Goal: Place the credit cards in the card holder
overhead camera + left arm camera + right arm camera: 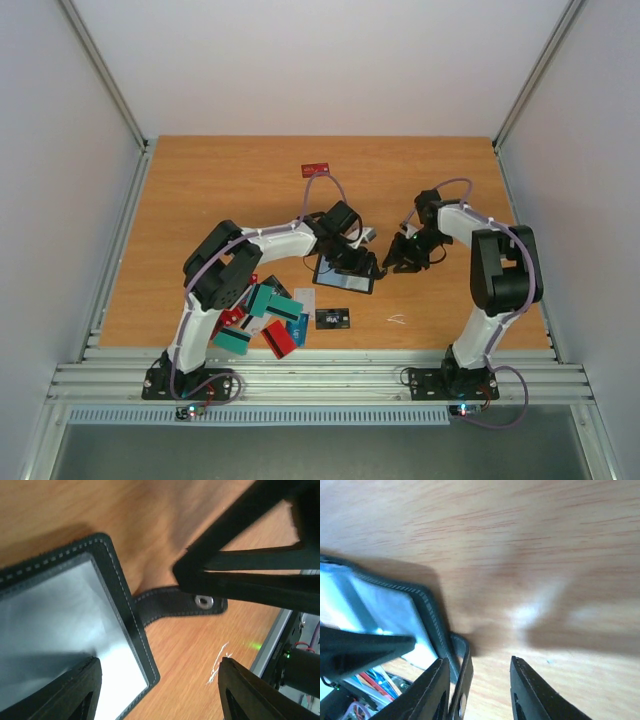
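Note:
The card holder [345, 277] lies open on the table, black with a pale inside [60, 620]. Its snap strap [185, 602] sticks out to the right. My left gripper [352, 262] hovers open over the holder's right edge [160, 692], one finger above the pale lining and the other above bare wood. My right gripper [398, 256] stands open at the strap's end [480, 690]; the strap [466, 675] rests loose against its left finger. The credit cards [262, 312], teal, red and blue, lie heaped under the left arm's elbow.
A black card with white print [332, 318] and a white card [305, 298] lie near the heap. One red card [316, 169] sits far back. A thin white scrap [397, 319] lies on the wood near the front rail [320, 380].

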You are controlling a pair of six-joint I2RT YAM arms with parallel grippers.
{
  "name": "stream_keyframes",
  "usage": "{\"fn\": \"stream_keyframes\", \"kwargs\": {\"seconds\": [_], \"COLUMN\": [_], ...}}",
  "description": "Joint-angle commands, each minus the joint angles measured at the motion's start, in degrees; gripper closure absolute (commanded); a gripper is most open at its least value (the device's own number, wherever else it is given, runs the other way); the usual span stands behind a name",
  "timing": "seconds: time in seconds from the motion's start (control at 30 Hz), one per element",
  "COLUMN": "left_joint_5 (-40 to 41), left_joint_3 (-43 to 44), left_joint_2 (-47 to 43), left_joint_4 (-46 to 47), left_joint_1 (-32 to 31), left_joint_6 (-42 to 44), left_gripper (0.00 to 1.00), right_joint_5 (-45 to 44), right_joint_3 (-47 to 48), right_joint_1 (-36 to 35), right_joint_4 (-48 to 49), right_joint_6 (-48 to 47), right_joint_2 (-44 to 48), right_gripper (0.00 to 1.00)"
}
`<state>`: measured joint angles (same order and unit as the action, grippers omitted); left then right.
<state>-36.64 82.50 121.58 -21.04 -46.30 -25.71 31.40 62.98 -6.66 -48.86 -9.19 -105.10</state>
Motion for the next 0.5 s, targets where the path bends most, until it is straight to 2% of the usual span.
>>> {"fn": "stream_keyframes", "kwargs": {"seconds": [0.0,0.2,0.47], "left_joint_5": [-0.3,-1.1,1.4], "left_joint_3": [3.3,2.6,2.0], "left_joint_2": [2.6,-0.8,-4.2], "left_joint_4": [1.6,1.5,-0.9], "left_joint_1": [0.8,1.9,2.8], "left_joint_6": [-1.2,-1.0,-0.3], "left_gripper": [0.35,0.35,0.35], "right_joint_5": [-1.3,11.3,15.5], "right_joint_3": [-0.3,-5.2,-3.3], "right_joint_1": [0.7,0.7,0.6], "right_joint_4": [-2.1,5.7,6.4], "right_joint_6": [-0.2,4.7,5.4], "right_joint_2": [7.4,14.2,17.9], "right_gripper": [0.64,0.62,0.63]}}
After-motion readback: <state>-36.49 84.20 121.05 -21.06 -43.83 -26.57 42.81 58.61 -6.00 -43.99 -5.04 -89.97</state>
